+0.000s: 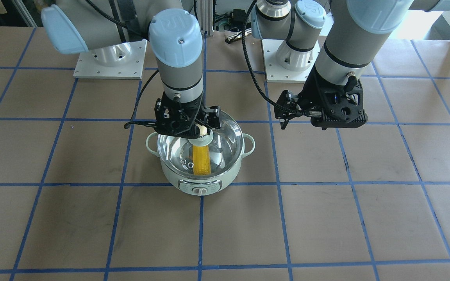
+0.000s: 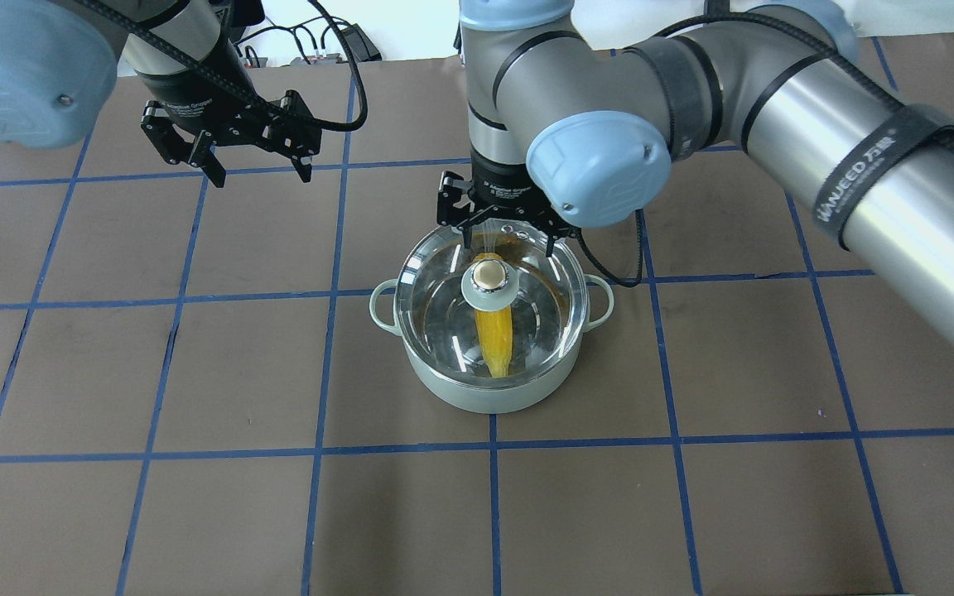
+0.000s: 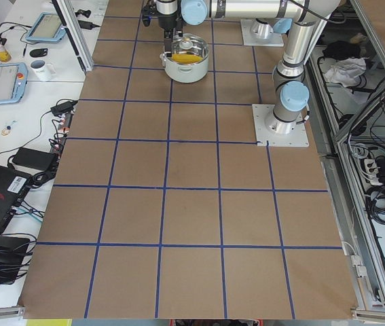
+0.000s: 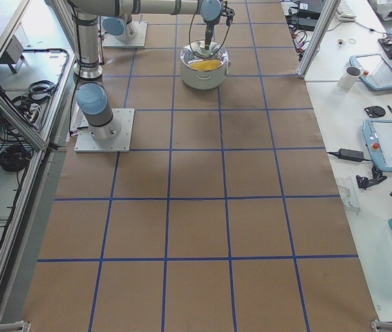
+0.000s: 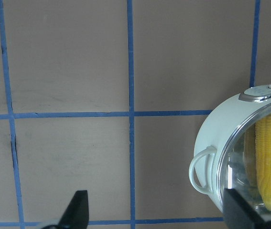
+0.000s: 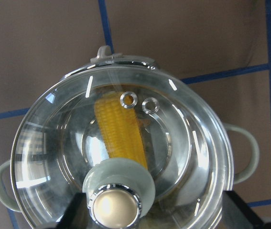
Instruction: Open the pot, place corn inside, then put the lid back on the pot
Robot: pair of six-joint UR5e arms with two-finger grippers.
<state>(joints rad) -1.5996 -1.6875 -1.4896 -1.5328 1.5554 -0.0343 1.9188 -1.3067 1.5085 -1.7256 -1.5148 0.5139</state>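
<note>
Hovering at 10 o'clock of the pot (image 2: pixel 477 397), left gripper (image 2: pixel 260 175) has fingers (image 2: pixel 214 170) spread, empty. Pot on surface (image 2: pixel 195 372), lid (image 2: pixel 543 306) seated on its rim, corn (image 2: pixel 496 335) inside, tip toward 6 o'clock. Right gripper (image 2: pixel 508 246) at 12 o'clock of knob (image 2: pixel 489 273), fingers released.

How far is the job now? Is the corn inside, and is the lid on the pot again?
Done: the corn lies inside the pot, and the lid sits on the pot's rim.

In hand: the right gripper is open above the lid, with its fingers clear of the knob. The left gripper is open and empty, off to the side.

Left: apparently only to draw the right arm away.
</note>
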